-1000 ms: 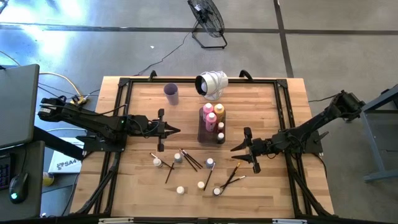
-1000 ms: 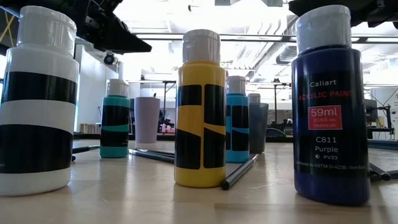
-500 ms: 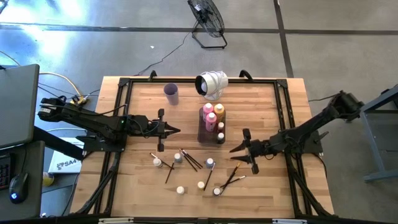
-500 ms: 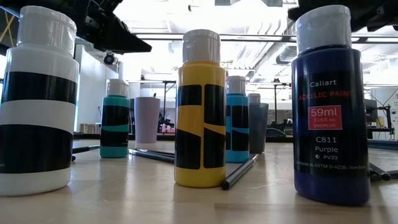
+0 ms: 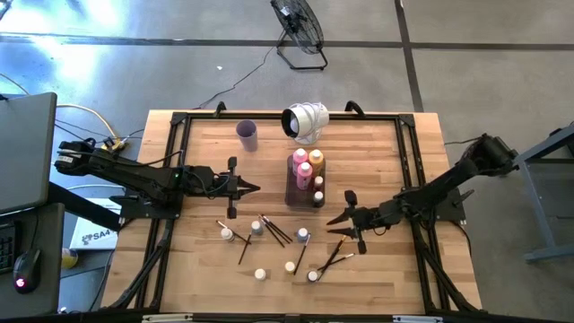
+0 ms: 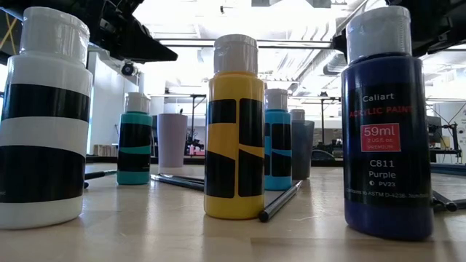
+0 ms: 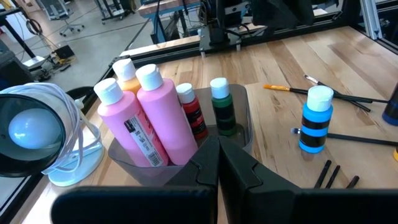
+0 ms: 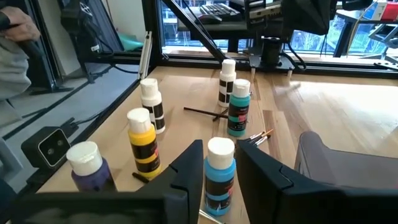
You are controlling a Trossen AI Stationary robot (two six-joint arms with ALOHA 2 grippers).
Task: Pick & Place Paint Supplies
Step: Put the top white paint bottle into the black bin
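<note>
Bottles count six loose on the bench (image 5: 395, 269) and five more in the grey tray (image 5: 293, 193), with several thin paintbrushes (image 5: 273, 230) among them. The right gripper (image 8: 214, 163) holds its fingers nearly closed, with a light-blue bottle (image 8: 219, 175) below and ahead of them. The left gripper (image 5: 254, 187) waits beside the tray with fingers closed on nothing.

table (image 5: 377, 278): pale wood (matt) | paint bottles (image 7: 158, 115): glossy plastic

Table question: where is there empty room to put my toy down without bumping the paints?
Bare wood lies right of the tray, toward the table's right edge, and between the lilac cup and the left end effector. It is crowded in front, where loose bottles and paintbrushes lie.
</note>
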